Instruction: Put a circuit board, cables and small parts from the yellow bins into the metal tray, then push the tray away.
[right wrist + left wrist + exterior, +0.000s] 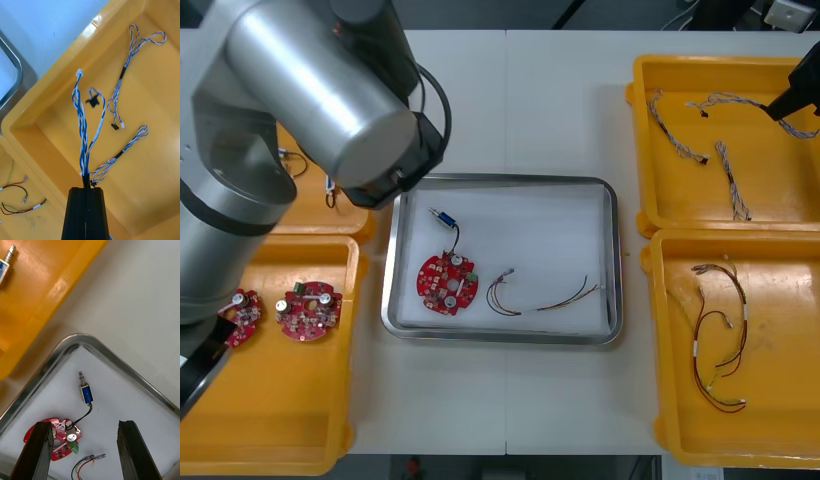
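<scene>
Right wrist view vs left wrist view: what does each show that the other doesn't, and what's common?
Right wrist: right pincer shut on a twisted blue and white cable, above a yellow bin holding loose cables. Left wrist: left pincer open over a red circuit board and a small metal part, joined by a black lead. Both: the metal tray rim and the light table.

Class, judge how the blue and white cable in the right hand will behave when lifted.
Probably floppy: the cable trails in loose strands from the right hand. Likely light, being thin wire. Its black plug might snag neighbouring cables. The left hand hovers above the tray.
</scene>
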Controlling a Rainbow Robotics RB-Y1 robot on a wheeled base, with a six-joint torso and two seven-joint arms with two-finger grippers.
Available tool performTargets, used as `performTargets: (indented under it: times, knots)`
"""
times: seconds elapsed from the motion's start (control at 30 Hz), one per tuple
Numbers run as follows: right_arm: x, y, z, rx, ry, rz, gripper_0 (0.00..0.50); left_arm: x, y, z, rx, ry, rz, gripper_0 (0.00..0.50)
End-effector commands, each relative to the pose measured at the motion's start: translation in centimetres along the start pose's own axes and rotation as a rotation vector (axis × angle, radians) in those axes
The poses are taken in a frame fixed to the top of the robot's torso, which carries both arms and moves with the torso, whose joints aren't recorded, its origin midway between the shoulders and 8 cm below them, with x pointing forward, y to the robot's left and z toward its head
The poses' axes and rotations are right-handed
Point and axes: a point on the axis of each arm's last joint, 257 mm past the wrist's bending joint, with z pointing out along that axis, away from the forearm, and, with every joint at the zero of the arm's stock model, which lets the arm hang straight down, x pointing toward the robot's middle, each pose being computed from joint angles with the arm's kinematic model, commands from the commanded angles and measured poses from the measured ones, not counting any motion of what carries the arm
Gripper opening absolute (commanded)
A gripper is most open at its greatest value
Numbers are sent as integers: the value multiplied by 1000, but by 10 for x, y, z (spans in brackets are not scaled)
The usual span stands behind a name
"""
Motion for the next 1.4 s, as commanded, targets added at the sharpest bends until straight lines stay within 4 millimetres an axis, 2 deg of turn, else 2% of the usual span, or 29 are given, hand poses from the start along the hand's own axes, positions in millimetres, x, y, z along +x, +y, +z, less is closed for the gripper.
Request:
performTargets:
  times: [0.03, 0.33, 0.57, 0.7, 0.93, 1.17, 1.4]
  knots:
    - [-4, 2, -26, 36, -49, 48, 0, -70, -9, -47, 48, -73, 93, 500]
    - [-18, 43, -21, 25, -82, 18, 0, -145, 21, -84, 15, -21, 120, 500]
    - [-33, 85, -9, 9, -89, -26, 0, -201, 69, -97, -40, -6, 145, 500]
    - [-45, 110, -3, -9, -106, -59, 0, -233, 91, -93, -60, -26, 177, 500]
    - [-65, 149, 16, -40, -122, -193, 0, -277, 116, -77, -95, -83, 275, 500]
    - [-75, 180, 41, -34, -124, -381, 0, -298, 126, -58, -96, -103, 405, 500]
    - [-79, 204, 79, -44, -106, -588, 0, -306, 116, -29, -89, -149, 550, 500]
